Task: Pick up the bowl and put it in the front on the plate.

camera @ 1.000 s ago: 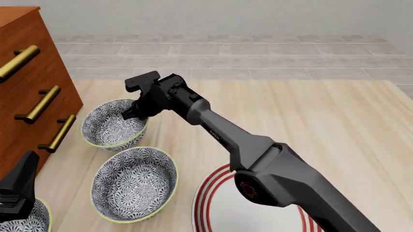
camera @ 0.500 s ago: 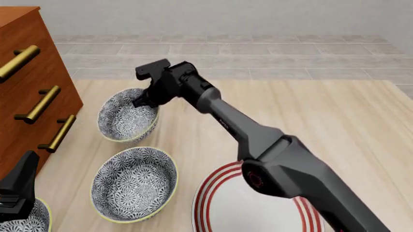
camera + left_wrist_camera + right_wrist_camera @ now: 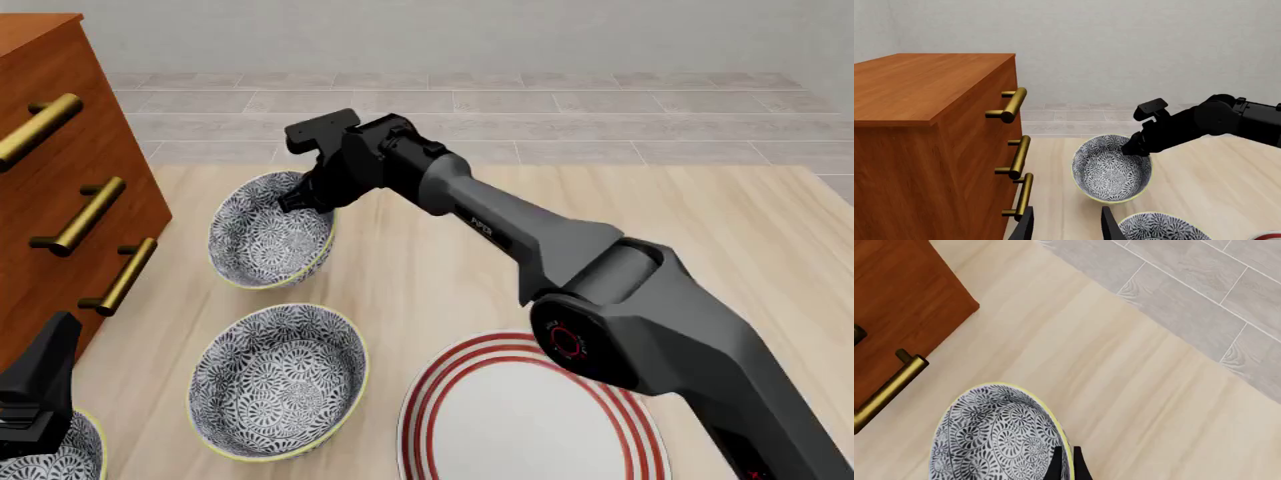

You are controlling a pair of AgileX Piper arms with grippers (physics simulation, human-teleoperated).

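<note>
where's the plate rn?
Front view: the plate lies near the bottom edge, right of the middle bowl, under the right arm.

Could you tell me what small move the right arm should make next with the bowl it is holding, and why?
Probably carry it a little farther back and up. The right gripper is shut on the rim of the far bowl, which hangs tilted above the table, while the plate lies bare nearer the arms, so lifting it clear before sweeping over seems sensible.

Left side bounded by tall brown wooden drawer cabinet; open light wood bench found to the right; large white red-ringed plate unoccupied.
</note>
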